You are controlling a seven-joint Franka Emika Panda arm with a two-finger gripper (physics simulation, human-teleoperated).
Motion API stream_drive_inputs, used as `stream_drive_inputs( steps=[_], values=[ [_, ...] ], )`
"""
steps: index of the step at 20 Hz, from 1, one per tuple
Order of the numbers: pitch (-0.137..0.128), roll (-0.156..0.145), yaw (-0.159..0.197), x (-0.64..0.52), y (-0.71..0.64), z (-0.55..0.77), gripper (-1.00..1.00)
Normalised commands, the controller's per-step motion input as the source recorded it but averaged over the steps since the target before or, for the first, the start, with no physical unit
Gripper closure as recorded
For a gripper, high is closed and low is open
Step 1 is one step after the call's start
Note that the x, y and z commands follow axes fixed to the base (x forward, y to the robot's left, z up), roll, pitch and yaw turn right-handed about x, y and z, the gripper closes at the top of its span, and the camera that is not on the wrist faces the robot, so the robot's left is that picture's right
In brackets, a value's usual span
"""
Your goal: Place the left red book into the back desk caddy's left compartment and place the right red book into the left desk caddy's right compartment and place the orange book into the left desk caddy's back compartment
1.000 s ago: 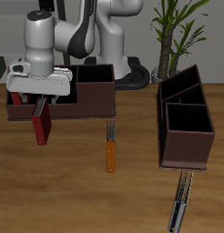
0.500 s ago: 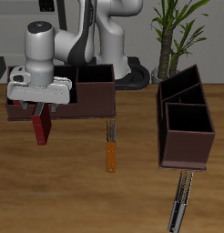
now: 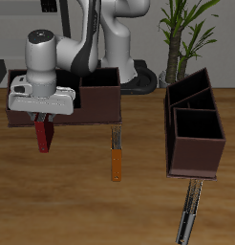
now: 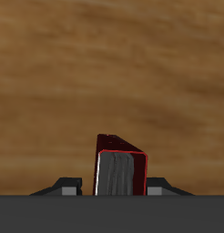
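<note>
The back desk caddy (image 3: 67,96) stands broadside at the rear of the table (image 3: 81,201), and the gripper (image 3: 42,117) hangs just in front of its front wall, its fingers around a red book (image 3: 44,134) but not yet closed on it. The book stands upright between the fingers, long axis vertical, its lower end resting on the table; the wrist view shows its page edge (image 4: 118,175) between the two open finger pads. The caddy lies directly behind the book, but in my judgement the coming move turns on closing on the book, lifting it and carrying it to the other caddy, at the right of the picture. The orange book (image 3: 116,158) stands upright on the table, well apart, top edge running front to back.
</note>
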Motion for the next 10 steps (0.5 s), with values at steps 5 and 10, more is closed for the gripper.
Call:
stream_drive_inputs(
  steps=[5,10],
  values=[
    [-0.005,0.019,-0.009,0.04,0.06,0.00,1.00],
    [-0.013,0.015,0.005,-0.04,0.17,0.19,1.00]
  ],
)
